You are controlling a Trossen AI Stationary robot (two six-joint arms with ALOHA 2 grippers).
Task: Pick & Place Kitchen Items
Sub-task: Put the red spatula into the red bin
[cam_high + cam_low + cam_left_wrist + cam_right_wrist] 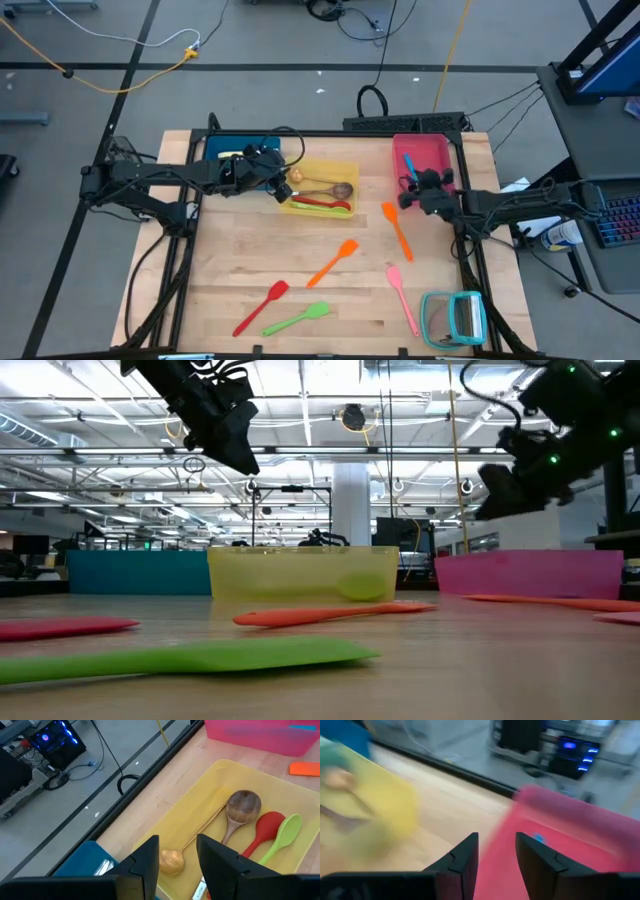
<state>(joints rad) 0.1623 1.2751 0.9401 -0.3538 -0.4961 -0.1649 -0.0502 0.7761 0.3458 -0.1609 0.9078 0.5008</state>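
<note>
My left gripper (279, 177) (177, 840) hangs open over the left end of the yellow tray (322, 170). Below it lie a gold spoon (172, 861), a dark wooden spoon (243, 806), a red spoon (266, 827) and a green spoon (286, 831). My right gripper (409, 189) (496, 838) stands open above the near end of the pink tray (432, 152), which holds a blue utensil (408, 163). On the table lie two orange spatulas (397, 228) (335, 262), a pink one (402, 295), a red one (262, 305) and a green one (297, 318).
A blue tray (232, 148) sits under my left arm at the far left. A teal-framed rack (455, 318) stands at the near right corner. Bare wood shows at the table's near left and between the trays.
</note>
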